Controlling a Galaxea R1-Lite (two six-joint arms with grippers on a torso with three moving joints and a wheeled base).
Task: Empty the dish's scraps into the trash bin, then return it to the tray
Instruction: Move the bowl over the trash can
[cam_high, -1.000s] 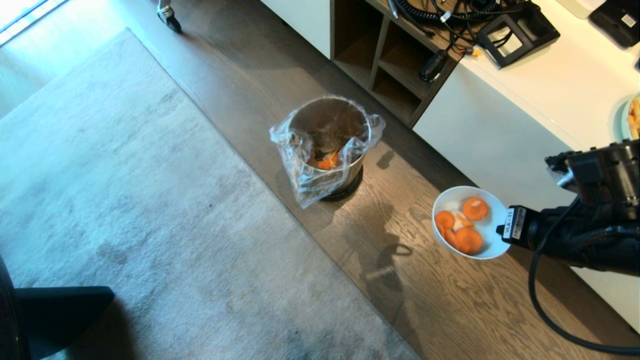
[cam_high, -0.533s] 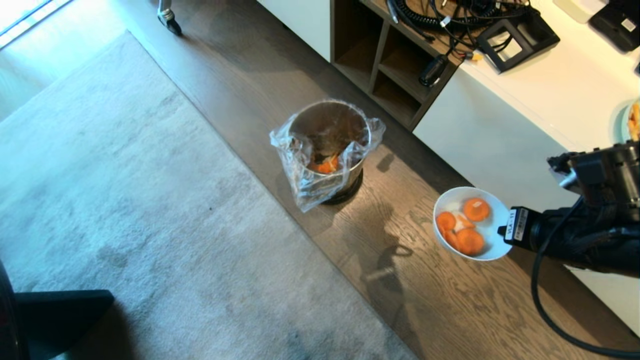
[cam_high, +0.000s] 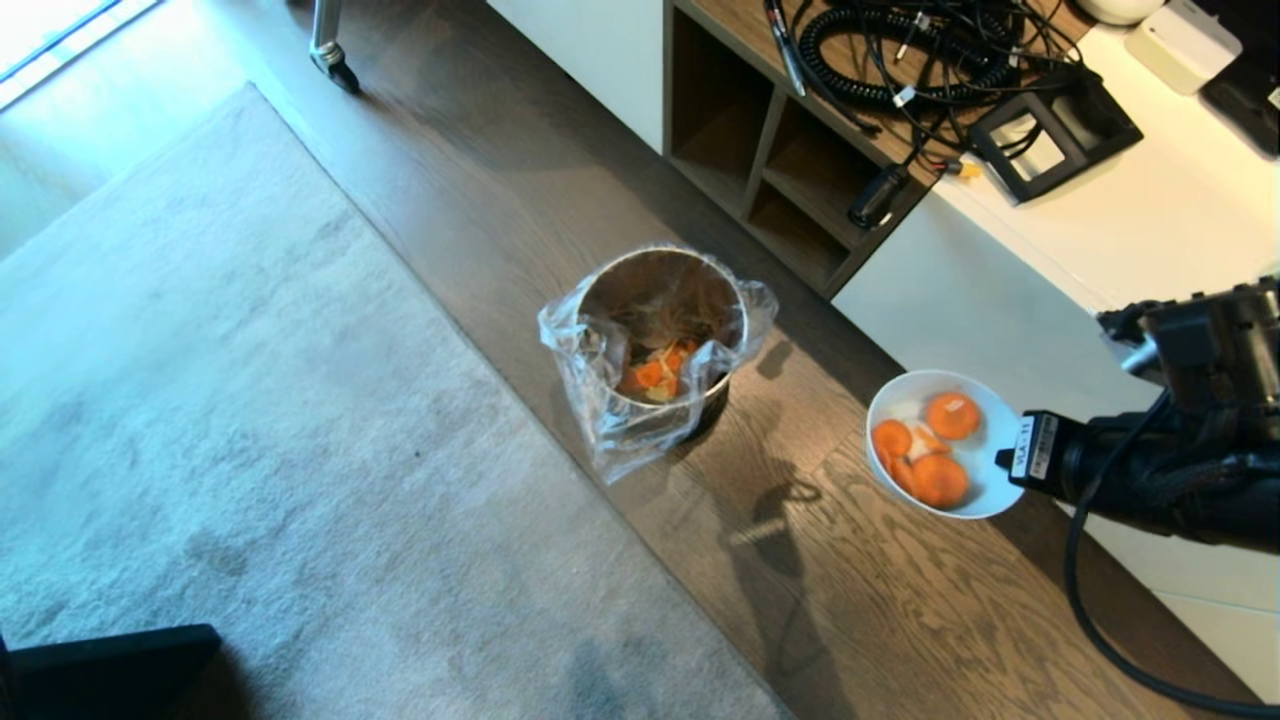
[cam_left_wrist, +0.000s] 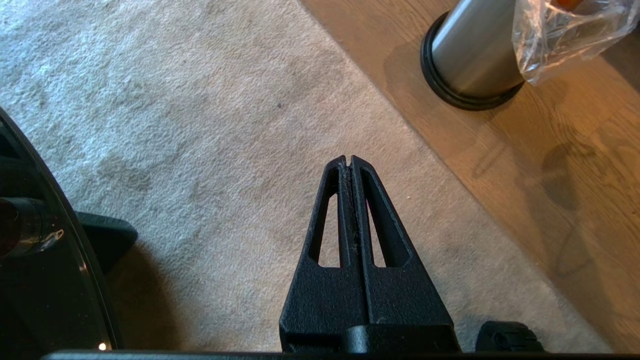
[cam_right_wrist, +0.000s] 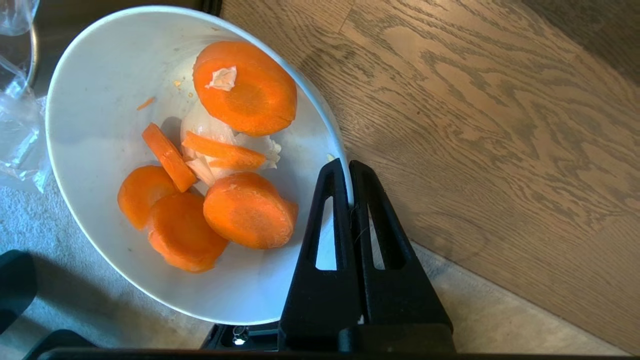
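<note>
Jaws of the right gripper (cam_right_wrist: 350, 167) pinch the dish (cam_high: 985, 480) rim, arm slanting down.

A white dish (cam_high: 985, 470) carries orange and pale whitish scraps (cam_high: 925, 450), centre right, over dark wood-grain floor (cam_high: 880, 600). At centre, a silver bin (cam_high: 655, 330) with clear liner (cam_high: 620, 420); a grey rug (cam_high: 250, 420) fills the left.

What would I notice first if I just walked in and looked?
The bright orange scraps in the white dish, which the right pincer pinches by its rim above the wooden floor. Next, the shiny trash bin with its crinkly bag, standing on the floor beside the rug, orange bits already inside.
</note>
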